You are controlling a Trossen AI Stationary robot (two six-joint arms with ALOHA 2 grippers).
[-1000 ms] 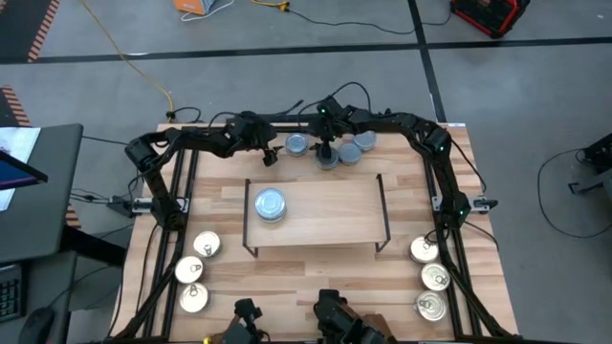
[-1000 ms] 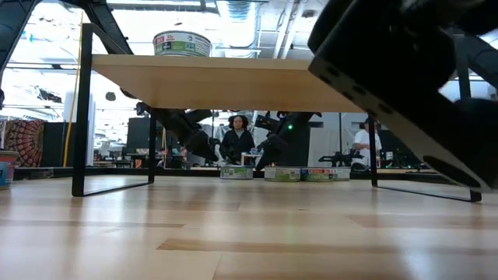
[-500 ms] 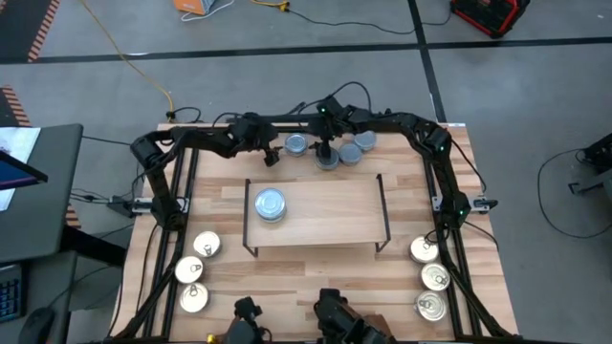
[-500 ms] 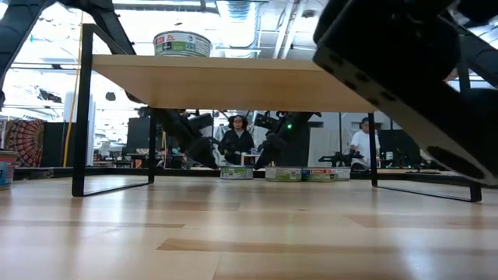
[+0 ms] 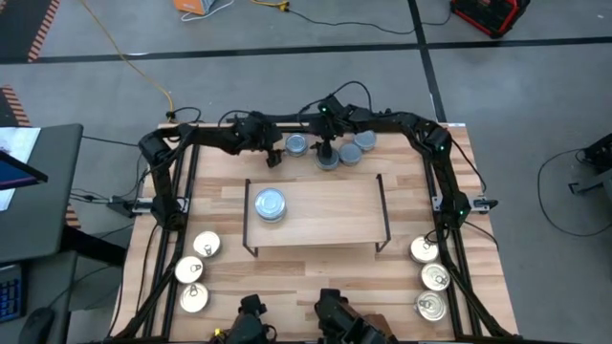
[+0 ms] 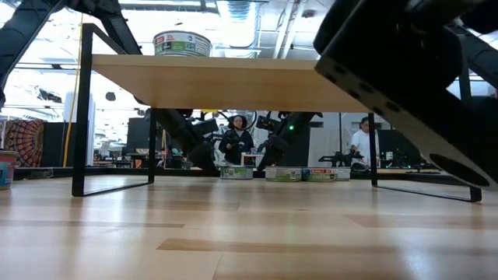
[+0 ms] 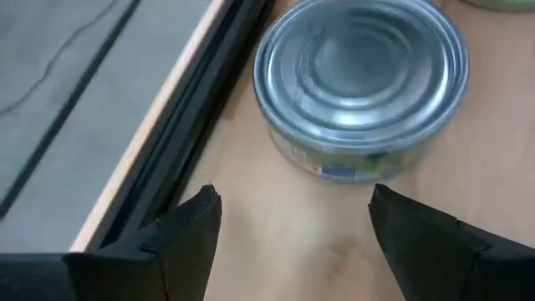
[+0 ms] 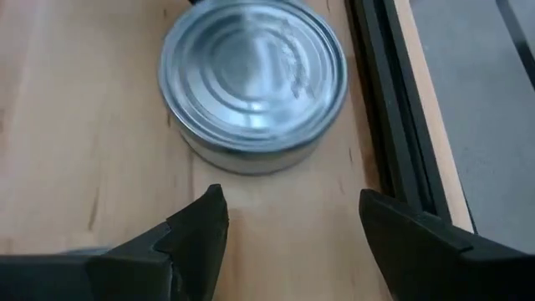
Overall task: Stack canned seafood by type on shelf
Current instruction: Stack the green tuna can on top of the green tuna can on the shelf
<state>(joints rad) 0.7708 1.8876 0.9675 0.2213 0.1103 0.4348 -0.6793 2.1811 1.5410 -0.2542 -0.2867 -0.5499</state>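
canned seafood: blue-grey tins (image 5: 325,153) clustered at the far edge of the worktop (image 5: 225,205), behind the shelf; gold pull-tab tins in two rows of three near the front corners, left row (image 5: 194,270), right row (image 5: 430,277).
shelf: small rack (image 5: 325,215) mid-worktop, carrying one stack of blue-grey tins (image 5: 270,204) at its left end; in the low view the stack (image 6: 182,43) sits on the wooden top, rest of the top bare.
left gripper: (image 5: 270,153) at the far edge, just left of the cluster; jaws spread wide, holding nothing. Wrist view puts one blue-grey tin (image 7: 361,79) just ahead of the open fingers (image 7: 188,230), not between them yet.
right gripper: (image 5: 328,151) over the cluster; jaws apart, nothing held. Its wrist view shows a tin (image 8: 253,79) just ahead of the fingers (image 8: 196,230), beside the black edge rail.
change: over the last second the left arm crept toward the cluster along the far edge; right arm barely moved; tins unchanged, both sets of jaws stayed at the same width.
meaning: looks like both arms are lining up on blue-grey tins, no grasp yet. Blue-grey stack is partly built; gold tins untouched, so well under half done by my read.
labels: green and white band on the shelf stack's side wall, text too small to read. Tin in the left wrist view has a green-blue label strip, also illegible. No brand readable anywhere.
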